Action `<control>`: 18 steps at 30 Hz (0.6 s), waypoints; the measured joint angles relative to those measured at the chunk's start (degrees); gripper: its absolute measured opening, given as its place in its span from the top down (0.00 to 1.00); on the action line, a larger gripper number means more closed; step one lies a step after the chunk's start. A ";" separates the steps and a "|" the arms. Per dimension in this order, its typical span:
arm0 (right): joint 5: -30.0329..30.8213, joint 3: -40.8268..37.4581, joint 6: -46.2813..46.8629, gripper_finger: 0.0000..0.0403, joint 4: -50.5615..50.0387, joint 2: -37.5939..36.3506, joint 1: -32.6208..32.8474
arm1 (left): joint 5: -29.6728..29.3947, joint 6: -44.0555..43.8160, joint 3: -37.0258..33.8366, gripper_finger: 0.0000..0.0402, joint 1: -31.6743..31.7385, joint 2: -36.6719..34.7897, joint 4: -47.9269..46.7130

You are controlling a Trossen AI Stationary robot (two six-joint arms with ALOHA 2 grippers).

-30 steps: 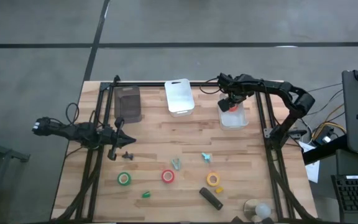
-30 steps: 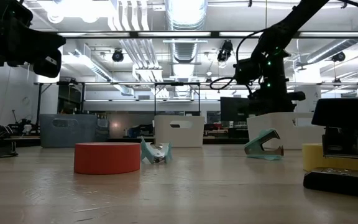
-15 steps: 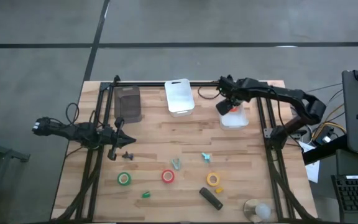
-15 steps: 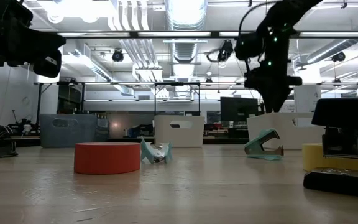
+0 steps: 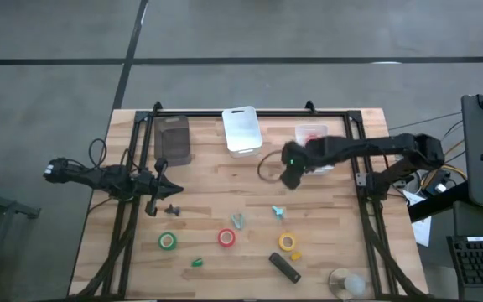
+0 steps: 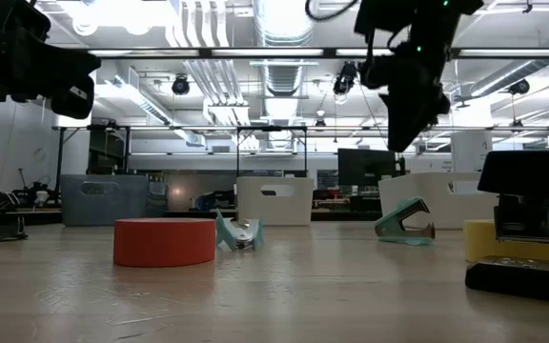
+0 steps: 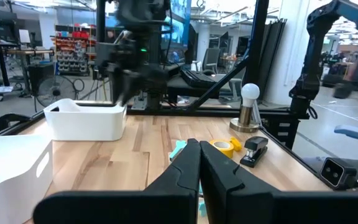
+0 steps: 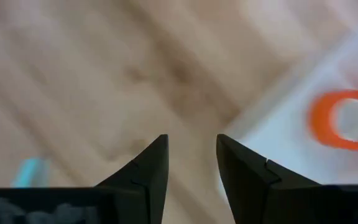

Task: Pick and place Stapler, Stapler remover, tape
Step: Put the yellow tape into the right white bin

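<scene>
The right gripper (image 5: 289,176) is hanging empty over bare wood, its fingers (image 8: 148,171) standing narrowly apart, with 1 orange tape (image 8: 340,118) lying behind it in the white bin (image 5: 314,153). 3 more tapes (image 5: 226,237) are sitting near the front edge; motion is smearing the wrist view, and the left gripper (image 5: 159,195) is waiting closed.

Dark jointed arms, black cables

**Colours on the table**

Table (image 5: 216,189): pale wood planks. Tape rolls: green (image 5: 168,241), red-orange (image 5: 226,237), yellow (image 5: 288,242); another red-orange roll (image 8: 342,119) in a white bin (image 5: 312,132). Staple removers (image 5: 237,221) (image 5: 278,211): teal. Stapler (image 5: 284,268): black. Bins: white (image 5: 241,130), dark grey (image 5: 173,139).
</scene>
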 joint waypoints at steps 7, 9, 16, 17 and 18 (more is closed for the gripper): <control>-0.13 0.00 0.22 0.67 7.35 2.92 11.80 | 0.00 -0.01 -0.01 0.98 -0.01 0.01 0.00; -0.20 -0.02 0.52 0.66 8.77 3.83 14.30 | 0.00 0.00 0.00 0.98 -0.01 0.00 0.00; -1.33 -0.01 6.44 0.66 9.19 7.87 20.70 | 0.00 -0.01 -0.01 0.98 -0.01 0.00 0.00; -1.90 0.00 7.16 0.67 9.26 8.61 21.48 | 0.00 0.00 -0.02 0.98 -0.02 0.01 -0.01; -2.68 0.00 7.59 0.67 9.21 9.29 22.22 | 0.00 0.00 -0.01 0.98 0.00 0.01 0.01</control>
